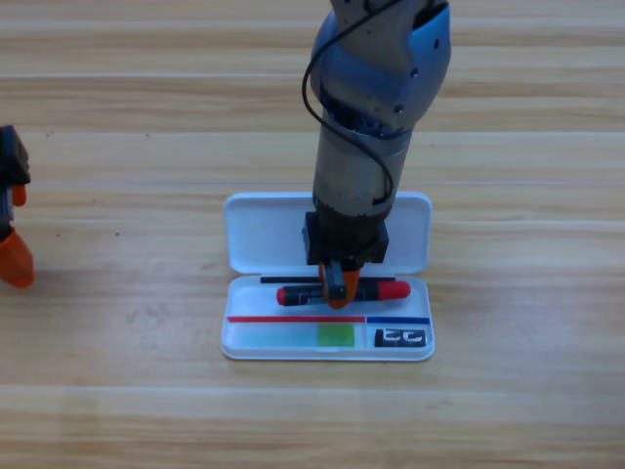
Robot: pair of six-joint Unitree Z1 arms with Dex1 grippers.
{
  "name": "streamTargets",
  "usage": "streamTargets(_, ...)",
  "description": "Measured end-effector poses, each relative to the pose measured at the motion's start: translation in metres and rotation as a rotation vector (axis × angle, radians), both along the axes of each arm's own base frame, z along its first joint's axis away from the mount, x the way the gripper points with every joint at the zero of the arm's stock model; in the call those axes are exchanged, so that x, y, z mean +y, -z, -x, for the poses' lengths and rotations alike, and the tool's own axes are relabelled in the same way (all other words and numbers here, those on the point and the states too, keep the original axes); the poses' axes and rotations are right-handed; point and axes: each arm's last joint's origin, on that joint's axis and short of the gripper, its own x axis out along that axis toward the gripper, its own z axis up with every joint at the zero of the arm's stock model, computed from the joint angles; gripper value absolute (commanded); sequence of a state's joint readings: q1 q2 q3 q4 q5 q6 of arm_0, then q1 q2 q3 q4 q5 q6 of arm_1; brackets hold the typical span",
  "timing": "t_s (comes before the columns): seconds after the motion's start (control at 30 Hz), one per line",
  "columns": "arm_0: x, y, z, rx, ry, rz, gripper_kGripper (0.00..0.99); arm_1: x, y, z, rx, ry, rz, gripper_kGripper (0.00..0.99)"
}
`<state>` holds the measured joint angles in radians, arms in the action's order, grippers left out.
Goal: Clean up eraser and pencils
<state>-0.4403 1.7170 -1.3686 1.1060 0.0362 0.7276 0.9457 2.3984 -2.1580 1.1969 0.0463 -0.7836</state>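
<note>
The white case (254,234) lies open, lid at the back and tray in front. The black pencil with red ends (386,291) lies level across the tray's upper slot. My right gripper (339,285) points straight down on its middle, an orange jaw in front of the barrel, shut on it. The pale pencil with the green end (293,335) rests in the tray's front slot. To its right, in the front right corner, sits the black eraser (400,337). My left gripper (14,256) waits at the picture's left edge, partly cut off.
The right arm's grey body (366,147) comes down from the top middle and hides part of the case's lid. Bare wooden table (527,391) lies all round the case.
</note>
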Motion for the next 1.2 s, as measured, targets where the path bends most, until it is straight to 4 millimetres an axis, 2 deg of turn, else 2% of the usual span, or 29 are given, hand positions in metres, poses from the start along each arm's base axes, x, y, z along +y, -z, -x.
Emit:
streamTargets(0.13,-0.001,0.001,-0.002,-0.014,0.0,0.006,0.99,0.001,0.001,0.0,0.001,0.005,0.0,0.0)
streamTargets(0.17,-0.001,0.001,-0.002,-0.014,0.0,0.007,0.99,0.001,0.001,0.0,0.001,0.007,-0.001,0.161)
streamTargets(0.2,-0.001,0.001,-0.002,-0.014,0.0,0.007,0.99,0.001,0.0,0.0,0.001,0.01,-0.002,0.394)
streamTargets(0.23,-0.001,0.001,-0.002,-0.015,0.0,0.007,0.99,0.001,0.0,-0.001,0.0,0.015,-0.003,0.667)
streamTargets(0.27,-0.001,0.001,-0.002,-0.017,0.0,0.008,0.99,0.001,0.0,-0.001,0.0,0.021,-0.005,0.879)
streamTargets(0.3,-0.001,0.001,-0.002,-0.018,0.0,0.008,0.99,0.001,-0.001,-0.001,0.0,0.025,-0.006,0.936)
streamTargets(0.63,-0.002,0.002,-0.005,-0.042,-0.002,0.02,0.988,0.002,-0.003,-0.001,-0.004,0.037,-0.016,0.962)
streamTargets(0.7,-0.002,0.002,-0.005,-0.048,-0.004,0.023,0.96,0.001,-0.004,0.0,0.005,0.036,-0.018,0.962)
streamTargets(0.8,-0.003,-0.002,-0.009,-0.072,-0.007,0.035,0.831,-0.006,-0.006,0.008,0.065,0.029,-0.029,0.962)
streamTargets(0.87,-0.006,-0.012,-0.018,-0.109,-0.01,0.052,0.704,-0.014,-0.016,0.019,0.126,0.021,-0.06,0.962)
streamTargets(0.93,-0.01,-0.022,-0.029,-0.151,-0.014,0.071,0.5,-0.027,-0.031,0.033,0.178,0.009,-0.115,0.962)
streamTargets(1.03,-0.018,-0.027,-0.046,-0.173,0.008,0.099,0.069,-0.055,-0.06,0.06,0.206,-0.002,-0.265,0.973)
streamTargets(1.07,-0.021,-0.027,-0.051,-0.172,0.015,0.114,0.0,-0.065,-0.069,0.068,0.21,0.01,-0.315,0.973)
streamTargets(1.2,-0.035,-0.024,-0.072,-0.177,0.026,0.216,0.0,-0.101,-0.108,0.098,0.178,0.031,-0.506,0.971)
